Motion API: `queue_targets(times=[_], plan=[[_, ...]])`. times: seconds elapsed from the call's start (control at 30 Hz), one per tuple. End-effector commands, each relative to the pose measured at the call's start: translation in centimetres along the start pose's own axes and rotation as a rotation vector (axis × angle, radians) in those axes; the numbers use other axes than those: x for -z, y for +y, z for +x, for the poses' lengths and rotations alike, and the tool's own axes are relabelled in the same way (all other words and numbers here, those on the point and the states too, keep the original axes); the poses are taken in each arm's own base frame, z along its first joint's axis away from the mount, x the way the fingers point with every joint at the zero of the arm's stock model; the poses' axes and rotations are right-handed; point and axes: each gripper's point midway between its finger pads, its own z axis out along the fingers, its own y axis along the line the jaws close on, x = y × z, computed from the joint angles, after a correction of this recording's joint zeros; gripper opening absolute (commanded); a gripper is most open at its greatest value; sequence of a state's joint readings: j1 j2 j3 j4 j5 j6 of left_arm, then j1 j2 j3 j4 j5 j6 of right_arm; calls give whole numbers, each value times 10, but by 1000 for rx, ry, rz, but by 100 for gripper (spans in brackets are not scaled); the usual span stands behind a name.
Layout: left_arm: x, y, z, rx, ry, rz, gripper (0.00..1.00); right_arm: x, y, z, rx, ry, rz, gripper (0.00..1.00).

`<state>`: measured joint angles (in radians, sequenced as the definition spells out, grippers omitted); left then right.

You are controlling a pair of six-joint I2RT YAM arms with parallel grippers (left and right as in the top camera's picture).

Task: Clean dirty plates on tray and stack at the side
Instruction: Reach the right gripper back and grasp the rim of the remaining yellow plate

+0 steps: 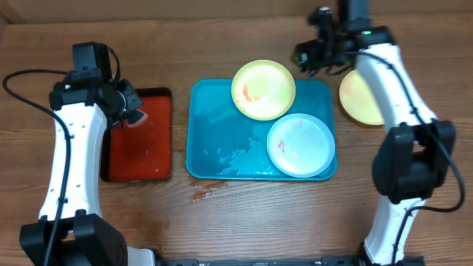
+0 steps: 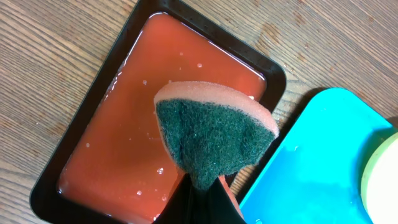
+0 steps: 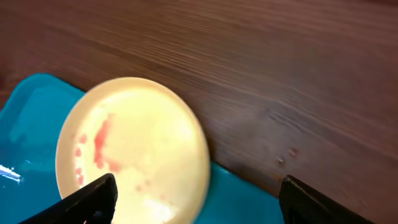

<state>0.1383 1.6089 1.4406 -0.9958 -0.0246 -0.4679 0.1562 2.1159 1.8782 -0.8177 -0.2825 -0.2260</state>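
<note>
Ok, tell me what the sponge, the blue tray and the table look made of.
The sponge: soft orange foam with a coarse dark-green fibrous scouring face.
The blue tray: probably plastic, smooth and glossy, moulded rounded corners, wet sheen.
The table: wood or wood-look laminate, matte, with visible grain lines.

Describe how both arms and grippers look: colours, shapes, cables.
Both the left arm and right arm have smooth white tubular links joined by black joints, with black cables looping alongside. The right arm shows a small green light. The left gripper and right gripper are black, with flat dark fingers.
</note>
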Motion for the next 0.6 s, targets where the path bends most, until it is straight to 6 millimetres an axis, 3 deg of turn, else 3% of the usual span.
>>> queue_targets(times=[0.0,0.17,0.4,0.5,0.57], plan=[[0,-2,-1,-16,2,18,4,-33,-7,13,70,59,116,85],[0,-3,-1,-16,2,18,4,-61,-10,26,92,105,177,85],[0,-3,-1,-16,2,19,4,-88,-3,49,76,164,100,81],[0,-3,-1,-16,1,19,4,-90,2,48,80,157,80,68],[0,-3,-1,-16,-1,20,4,-90,3,48,81,158,79,53]])
